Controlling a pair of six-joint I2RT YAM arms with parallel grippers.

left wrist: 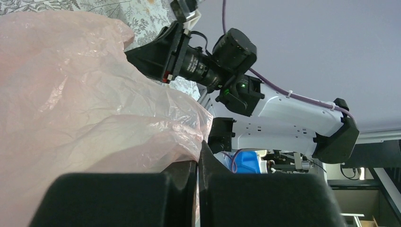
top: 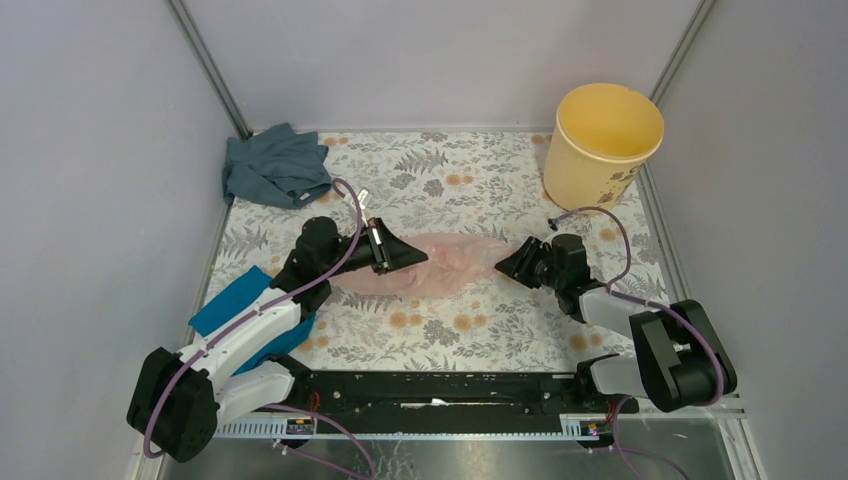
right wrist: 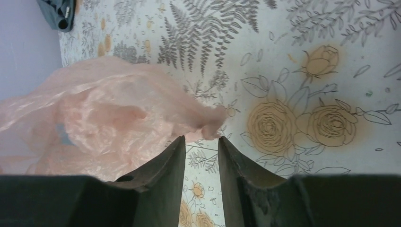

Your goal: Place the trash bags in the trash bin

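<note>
The pale pink trash bag (top: 455,262) hangs crumpled from my left gripper above the floral tabletop. My left gripper (top: 420,258) is near the bag's middle, seen from above, and is shut on it; in the left wrist view the film (left wrist: 71,104) bunches up over the closed left gripper (left wrist: 198,158). My right gripper (top: 503,266) is open at the bag's right end. In the right wrist view the bag's tip (right wrist: 118,113) lies just beyond the right gripper (right wrist: 202,138), with nothing between the jaws. The yellow-orange trash bin (top: 600,150) stands upright at the back right, apart from both grippers.
A grey-blue cloth (top: 275,168) lies at the back left corner, also in the right wrist view (right wrist: 59,12). A bright teal cloth (top: 235,300) lies under my left arm. Grey walls close in the table on three sides. My right arm (left wrist: 283,113) faces the left camera.
</note>
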